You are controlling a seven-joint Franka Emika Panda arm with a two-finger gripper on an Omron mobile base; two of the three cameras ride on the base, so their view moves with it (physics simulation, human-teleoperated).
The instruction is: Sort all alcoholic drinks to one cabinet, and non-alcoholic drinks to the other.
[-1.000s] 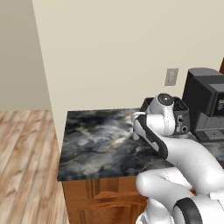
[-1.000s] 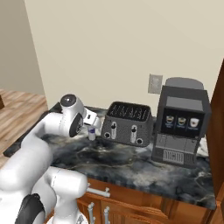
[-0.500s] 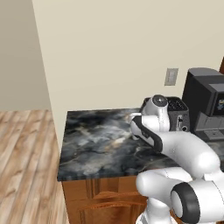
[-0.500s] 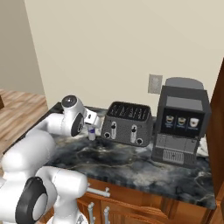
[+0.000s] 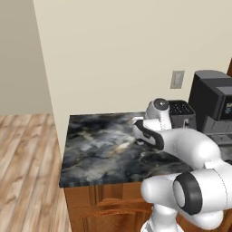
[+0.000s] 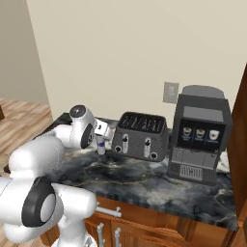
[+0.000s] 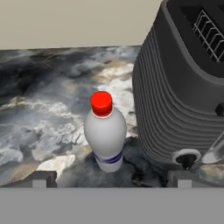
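Observation:
A small white bottle [image 7: 105,136] with a red cap and a blue band stands upright on the dark marbled counter [image 7: 48,100], close beside the toaster. My gripper [image 7: 109,178] is open, its two dark fingertips [image 7: 42,177] spread wide on either side of the bottle and a little short of it. In the right base view the gripper [image 6: 102,137] hangs just above the bottle [image 6: 101,147], at the toaster's left end. A strip of the reddish-brown cabinet [image 6: 241,140] shows at the right edge.
A dark ribbed toaster [image 6: 141,135] stands right of the bottle, with its lever knob [image 7: 186,157] near my right fingertip. A grey coffee machine [image 6: 198,132] sits further right. The counter [image 5: 99,145] ends at its left edge over the wooden floor [image 5: 27,158].
The arm has stretched forward and dropped slightly, bringing the hand closer to the bottle by the toaster. The gripper has stayed open.

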